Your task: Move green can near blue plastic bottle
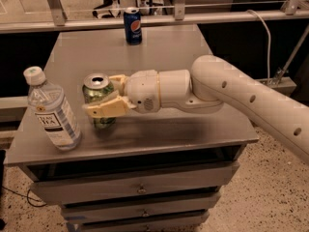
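Note:
The green can, pale green with a silver top and pull tab, stands upright at the front left of the grey table. My gripper reaches in from the right and is opening around the can, one cream finger in front of it and one behind. The blue plastic bottle, clear with a white cap and a white-and-blue label, stands just left of the can with a small gap between them.
A dark blue Pepsi can stands at the table's far edge. My white arm crosses the right half of the table. Drawers sit below the table top; a metal railing runs behind.

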Available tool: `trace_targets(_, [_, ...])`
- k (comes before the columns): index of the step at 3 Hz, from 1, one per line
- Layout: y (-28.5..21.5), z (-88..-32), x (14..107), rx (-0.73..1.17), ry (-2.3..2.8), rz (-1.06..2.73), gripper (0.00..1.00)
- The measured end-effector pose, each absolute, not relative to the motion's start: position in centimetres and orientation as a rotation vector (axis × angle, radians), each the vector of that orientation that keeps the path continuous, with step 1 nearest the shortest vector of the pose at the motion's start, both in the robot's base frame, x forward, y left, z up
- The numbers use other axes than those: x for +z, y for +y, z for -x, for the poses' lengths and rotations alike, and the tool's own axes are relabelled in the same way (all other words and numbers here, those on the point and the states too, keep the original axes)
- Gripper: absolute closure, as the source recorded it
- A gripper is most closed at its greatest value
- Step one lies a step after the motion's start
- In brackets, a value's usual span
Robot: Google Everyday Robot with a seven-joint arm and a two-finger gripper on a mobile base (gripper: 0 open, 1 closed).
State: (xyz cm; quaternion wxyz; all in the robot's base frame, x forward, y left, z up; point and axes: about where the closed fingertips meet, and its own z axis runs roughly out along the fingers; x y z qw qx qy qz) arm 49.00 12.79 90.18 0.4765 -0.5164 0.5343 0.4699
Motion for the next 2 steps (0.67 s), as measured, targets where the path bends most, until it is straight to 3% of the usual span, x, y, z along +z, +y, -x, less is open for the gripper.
trace_targets(2, [13.78, -48.28, 89.53, 1.179, 1.293, 1.279, 0.12])
